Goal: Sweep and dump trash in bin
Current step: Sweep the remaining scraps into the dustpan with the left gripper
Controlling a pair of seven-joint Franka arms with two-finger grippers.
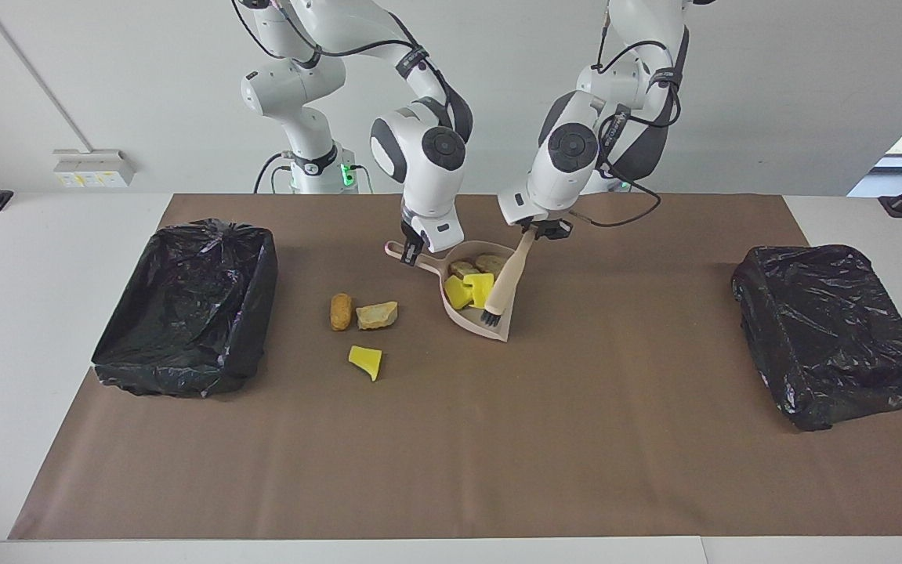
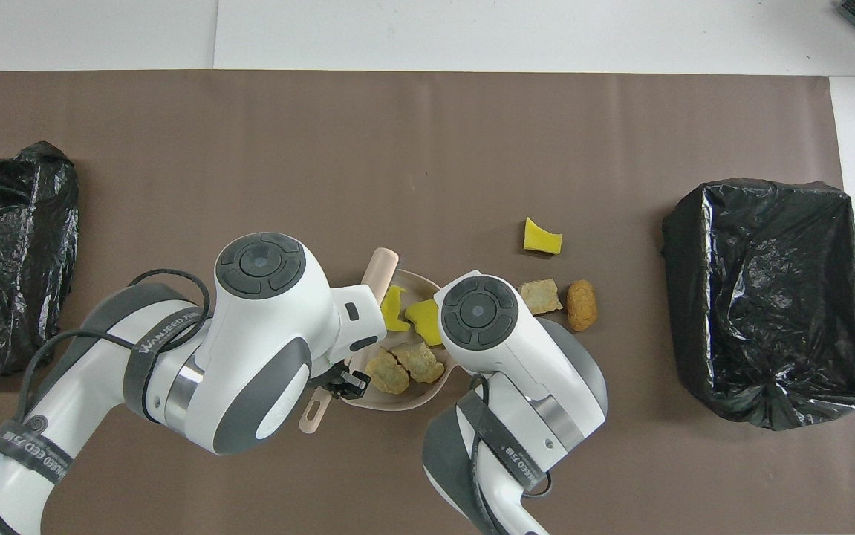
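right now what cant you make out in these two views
- Overhead view: the right gripper's hold on the dustpan handle, covered by its own wrist.
- Overhead view: the bin at the left arm's end, cut off by the picture's edge.
- Both views: that bin's opening, hidden under crumpled black plastic.

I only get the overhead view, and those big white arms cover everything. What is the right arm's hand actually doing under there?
Observer: The right gripper is shut on the handle of the pink dustpan, at the end nearer the robots.
Operator: And the brush, where do its bristles end up?
Observer: The left gripper holds the brush slanted, with its dark bristles down inside the pan, beside the yellow sponge chunks.
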